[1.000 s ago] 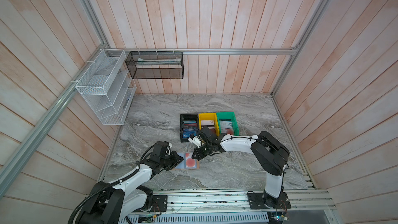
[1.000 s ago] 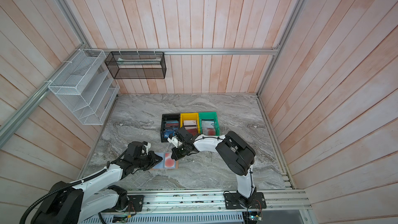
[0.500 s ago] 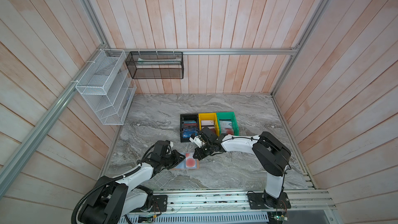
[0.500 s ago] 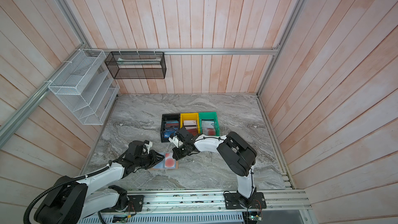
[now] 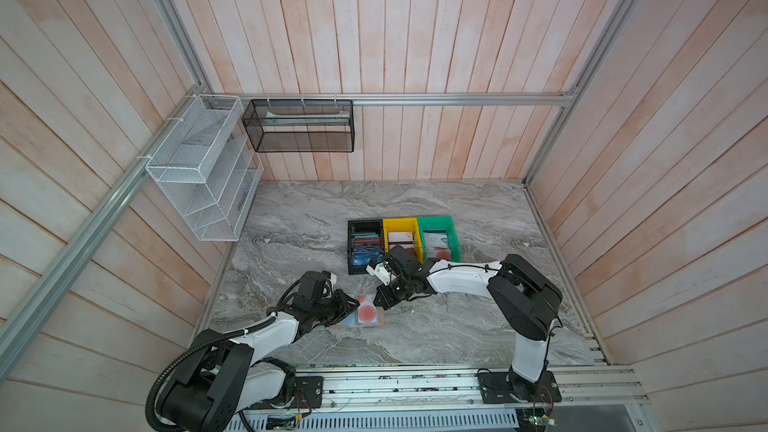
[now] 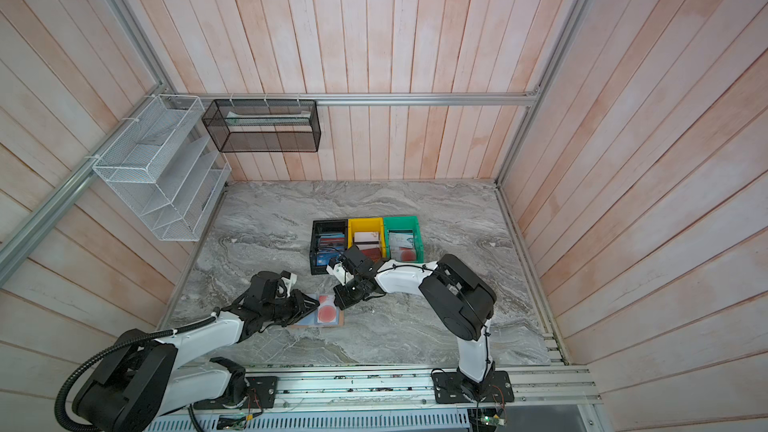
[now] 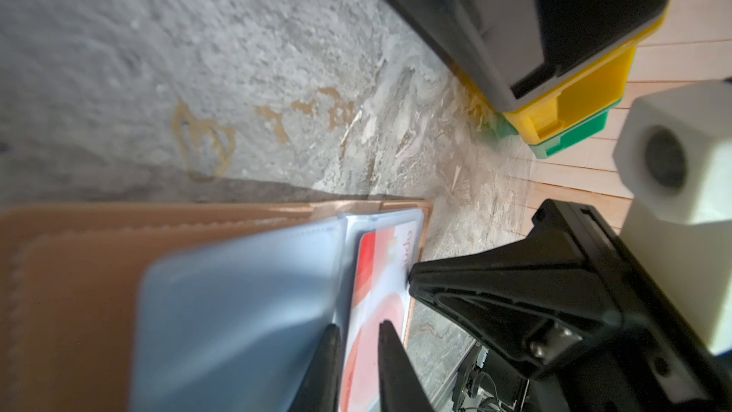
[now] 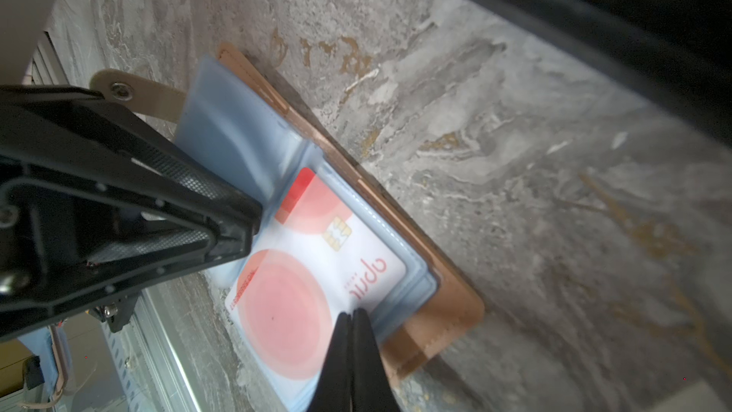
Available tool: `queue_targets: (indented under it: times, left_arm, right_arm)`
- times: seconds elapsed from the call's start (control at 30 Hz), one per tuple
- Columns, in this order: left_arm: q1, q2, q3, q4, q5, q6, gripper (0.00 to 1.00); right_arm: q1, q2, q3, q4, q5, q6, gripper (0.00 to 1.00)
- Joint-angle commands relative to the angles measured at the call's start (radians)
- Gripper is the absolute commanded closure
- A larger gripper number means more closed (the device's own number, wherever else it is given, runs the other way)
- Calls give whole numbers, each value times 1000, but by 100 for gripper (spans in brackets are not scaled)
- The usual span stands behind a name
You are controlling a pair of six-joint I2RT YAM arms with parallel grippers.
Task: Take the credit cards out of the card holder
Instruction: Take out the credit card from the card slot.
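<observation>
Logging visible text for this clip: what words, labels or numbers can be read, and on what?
"ap...": red lowercase word on the white card, later letters unclear.
Tiny red print along that card's edge: too small.
On the other cards in the bins: too small.

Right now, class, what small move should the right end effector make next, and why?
Probably open the right end effector slightly to pinch the card. Its tips are shut at the card's edge, the card sits in a sleeve of the card holder, and the left end effector waits beside it.
</observation>
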Motion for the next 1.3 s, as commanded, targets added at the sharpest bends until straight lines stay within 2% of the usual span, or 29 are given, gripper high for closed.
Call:
queue_targets:
  times: [0.0,0.3,0.47,0.73,1.0,1.27]
  left_arm:
    - [-4,8,-23,20,0,6,78]
    - [-6,25,-25,25,3,9,79]
    - [-6,17,-36,18,-1,11,85]
    - [-6,-18,-55,-2,-10,9,89]
    - [-6,-18,-56,-7,-14,15,100]
    - [2,-37,-51,-51,-26,37,100]
  right_arm:
    - [14,27,-10,-25,-4,-3,100]
    - [21,37,-11,-20,-4,3,100]
    - [21,37,-12,-21,-4,4,100]
    - [21,46,-13,-19,-11,3,100]
    - [21,44,-16,-21,-9,2,100]
    - [21,46,-23,-21,-9,3,100]
